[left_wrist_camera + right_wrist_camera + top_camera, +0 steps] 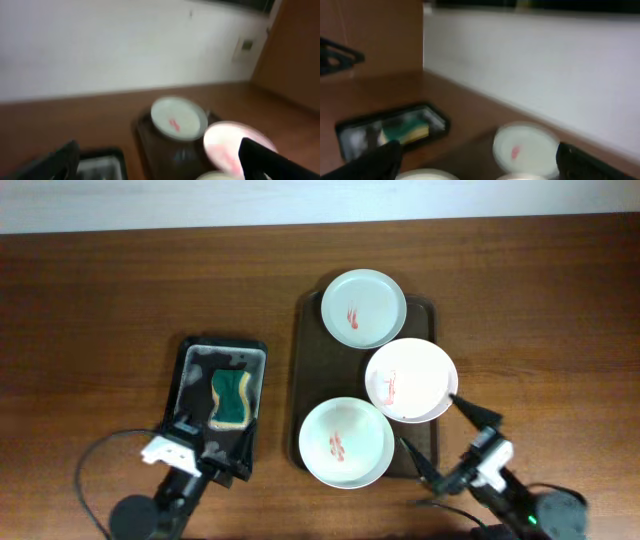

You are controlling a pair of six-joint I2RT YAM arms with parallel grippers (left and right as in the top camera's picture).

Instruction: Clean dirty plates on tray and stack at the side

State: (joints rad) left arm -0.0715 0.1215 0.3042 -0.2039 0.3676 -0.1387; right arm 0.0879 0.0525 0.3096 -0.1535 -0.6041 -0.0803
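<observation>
Three white plates with red smears lie on the dark brown tray (pixel 312 380): a far plate (pixel 363 307), a right plate (pixel 411 379) overhanging the tray's right rim, and a near plate (pixel 346 442). My right gripper (pixel 440 442) is open at the tray's front right corner, its fingers spread well above the height of the near and right plates, holding nothing. My left gripper (pixel 205 442) is over the near end of the small black tray (pixel 185 370), open and empty. The left wrist view shows the far plate (pixel 179 117) and right plate (pixel 222 145); the right wrist view shows the far plate (pixel 525 146).
A green and yellow sponge (pixel 231 397) lies in the small black tray left of the brown tray; it also shows in the right wrist view (pixel 405 131). Bare wooden table (pixel 120 300) surrounds both trays. A white wall runs along the table's far edge.
</observation>
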